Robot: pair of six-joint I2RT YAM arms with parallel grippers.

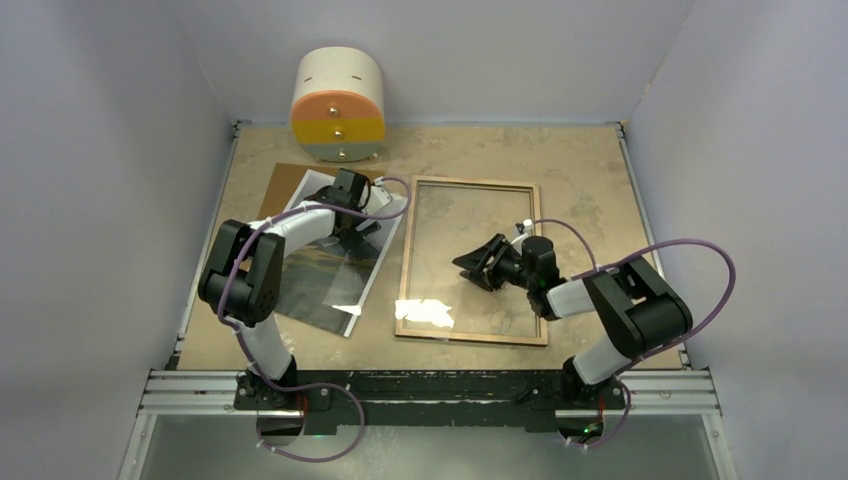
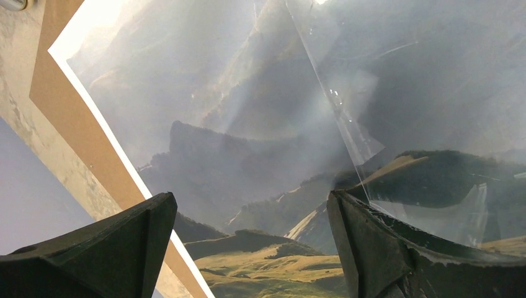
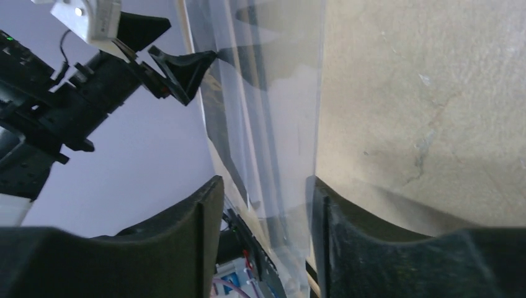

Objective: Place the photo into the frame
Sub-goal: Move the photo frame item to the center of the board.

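Left claw [image 1: 358, 226] gaping open over photo [image 1: 335, 282], photo lying on brown board [image 1: 284, 181] just left of frame [image 1: 470, 335], right claw [image 1: 478, 264] hanging open over frame's glass.

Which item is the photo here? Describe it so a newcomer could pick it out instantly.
On the tan table, look left of the wood-edged frame, beneath the left gripper. The photo is the glossy sheet there with a dark mountain landscape and thin white border, lying skewed over a plain brown board, which has no image.
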